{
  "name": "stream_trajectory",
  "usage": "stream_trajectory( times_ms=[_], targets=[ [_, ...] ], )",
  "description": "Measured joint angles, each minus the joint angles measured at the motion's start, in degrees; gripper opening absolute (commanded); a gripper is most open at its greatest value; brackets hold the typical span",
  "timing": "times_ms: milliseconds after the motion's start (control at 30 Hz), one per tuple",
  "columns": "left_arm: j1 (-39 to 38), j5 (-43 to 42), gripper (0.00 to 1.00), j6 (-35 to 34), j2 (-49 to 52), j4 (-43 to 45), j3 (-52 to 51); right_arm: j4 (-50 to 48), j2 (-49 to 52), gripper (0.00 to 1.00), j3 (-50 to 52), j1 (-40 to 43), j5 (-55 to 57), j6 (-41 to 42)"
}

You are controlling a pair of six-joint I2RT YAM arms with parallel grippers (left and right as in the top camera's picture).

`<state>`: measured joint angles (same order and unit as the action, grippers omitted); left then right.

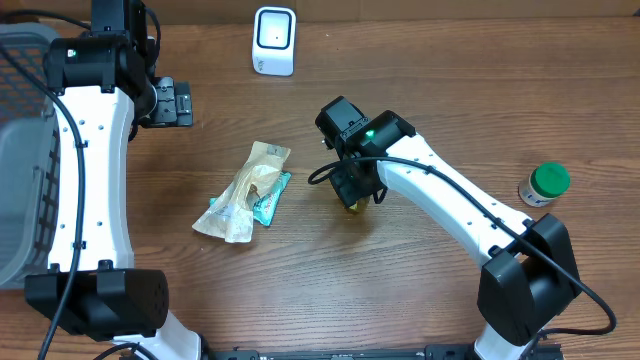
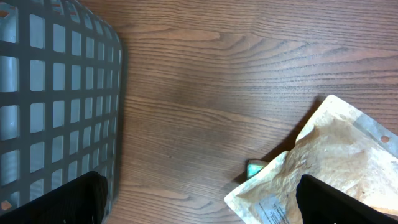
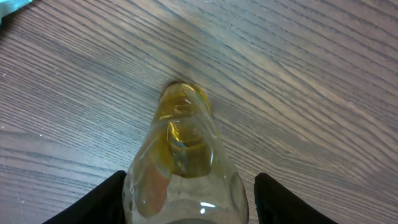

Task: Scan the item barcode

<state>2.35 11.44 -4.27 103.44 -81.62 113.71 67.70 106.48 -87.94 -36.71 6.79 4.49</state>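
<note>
basket [image 1: 20, 150]: grey mesh, far left of the scanner [image 1: 274, 40], at the table [image 1: 420, 80] edge.
left gripper [image 1: 172, 102]: left of the scanner and a little toward the robot. Fingers spread wide, nothing between them. Its wrist view shows the basket wall on one side and a pouch corner on the other.
pouch [image 1: 243, 190]: tan and crumpled, lying flat, robot-side of the scanner and slightly left. A teal packet [image 1: 272, 195] is tucked against its right edge.
scanner: small white unit, upright at the far edge. The wood around it is bare.
right gripper [image 1: 356, 188]: right of the scanner and well toward the robot. Jaws are around the bottle [image 3: 183, 149] but not yet closed on it, one finger at each flank.
bottle: clear, yellow liquid inside. Long axis runs out from the palm, far end aimed down at the wood. From overhead only a yellow sliver shows under the wrist. It rests on the table, not yet lifted.
key relation: the scanner lies ahead and left of the bottle. The left gripper is the nearer to it, but the right one is about to grip the item.
barcode: not seen in any view, so the bottle probably needs turning to face the scanner.
in the way: nothing between bottle and scanner. The pouch sits left of that line.
jar [image 1: 545, 185]: green cap, far right of the scanner, apart from everything.
</note>
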Motion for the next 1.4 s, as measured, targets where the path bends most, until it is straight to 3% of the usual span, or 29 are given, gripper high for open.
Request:
stream_trajectory(
  times_ms=[400, 1267, 1400],
  targets=[
    [0.0, 0.0, 1.0, 0.0, 0.0, -0.02, 0.0, -3.85, 0.0, 0.56, 2.54, 0.04, 0.04, 0.0],
    [0.0, 0.0, 1.0, 0.0, 0.0, 0.0, 0.0, -0.68, 0.0, 0.56, 0.92, 0.24, 0.11, 0.02],
    [0.0, 0.0, 1.0, 0.0, 0.0, 0.0, 0.0, -0.66, 0.0, 0.49, 0.92, 0.24, 0.09, 0.0]
  ],
)
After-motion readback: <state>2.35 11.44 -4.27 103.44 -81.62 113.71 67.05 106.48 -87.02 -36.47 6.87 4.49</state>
